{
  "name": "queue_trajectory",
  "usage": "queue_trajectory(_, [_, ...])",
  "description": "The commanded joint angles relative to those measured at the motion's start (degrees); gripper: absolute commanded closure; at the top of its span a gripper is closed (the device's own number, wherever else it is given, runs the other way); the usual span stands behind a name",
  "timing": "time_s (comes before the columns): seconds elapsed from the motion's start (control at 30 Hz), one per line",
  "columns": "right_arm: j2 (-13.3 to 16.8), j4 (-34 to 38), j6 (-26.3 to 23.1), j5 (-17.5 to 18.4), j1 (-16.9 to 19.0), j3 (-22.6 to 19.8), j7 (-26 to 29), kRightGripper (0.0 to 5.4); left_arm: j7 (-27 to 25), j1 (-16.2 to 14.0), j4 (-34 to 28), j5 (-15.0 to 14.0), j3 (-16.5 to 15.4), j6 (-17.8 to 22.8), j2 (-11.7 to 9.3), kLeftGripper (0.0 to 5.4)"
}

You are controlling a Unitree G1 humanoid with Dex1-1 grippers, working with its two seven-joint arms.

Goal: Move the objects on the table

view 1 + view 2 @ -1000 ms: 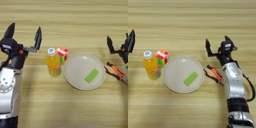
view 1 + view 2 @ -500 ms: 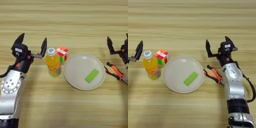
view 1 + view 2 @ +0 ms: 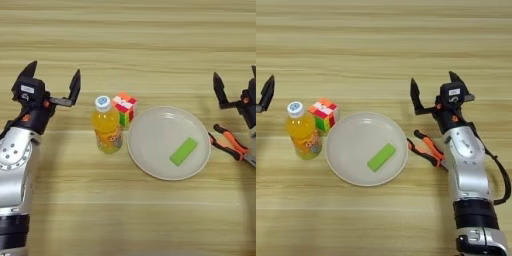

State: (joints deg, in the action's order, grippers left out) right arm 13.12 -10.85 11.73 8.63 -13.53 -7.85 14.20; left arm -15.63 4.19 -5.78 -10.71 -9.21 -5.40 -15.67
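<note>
Since the earlier frames, the left pincer (image 3: 52, 90) has been swung in toward the bottle and then drawn a little back to the left; nothing on the desk (image 3: 130, 35) has been shifted. Its two fingers are spread wide and nothing is held between them. The bottle (image 3: 106, 126) is stood upright to the right of that pincer, apart from it, with the cube (image 3: 124, 106) just behind and to its right. The plate (image 3: 168, 142) is set right of the bottle, and the green block (image 3: 184, 151) is laid flat on it, its long axis running diagonally. The pliers (image 3: 428, 148) are laid just beside the plate's right edge, handles pointing left, below the right pincer (image 3: 436, 93), which is also held open and empty. The bottle and cube are judged nearer the left arm, the pliers nearer the right; a move to the bottle would call for travel rightward.
</note>
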Motion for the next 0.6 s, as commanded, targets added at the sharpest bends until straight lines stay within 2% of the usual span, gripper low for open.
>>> queue_trajectory(0.03, [0.00,1.70,-0.93,0.26,0.28,0.11,0.27,0.00,0.36,0.11,1.83,2.77,1.19,1.80,-0.93,0.03])
queue_trajectory(0.27, [0.11,2.43,-1.07,0.34,0.28,0.01,0.39,0.00,2.35,-1.90,4.03,8.26,3.18,7.46,-1.89,0.03])
queue_trajectory(0.43, [0.18,2.91,-1.23,0.43,0.26,-0.04,0.41,0.00,1.74,-4.25,3.11,11.24,5.07,9.47,-2.83,0.03])
queue_trajectory(0.6, [0.20,3.10,-1.31,0.61,0.08,-0.06,0.49,0.00,1.73,-6.16,2.44,16.34,7.95,10.02,-4.82,0.03])
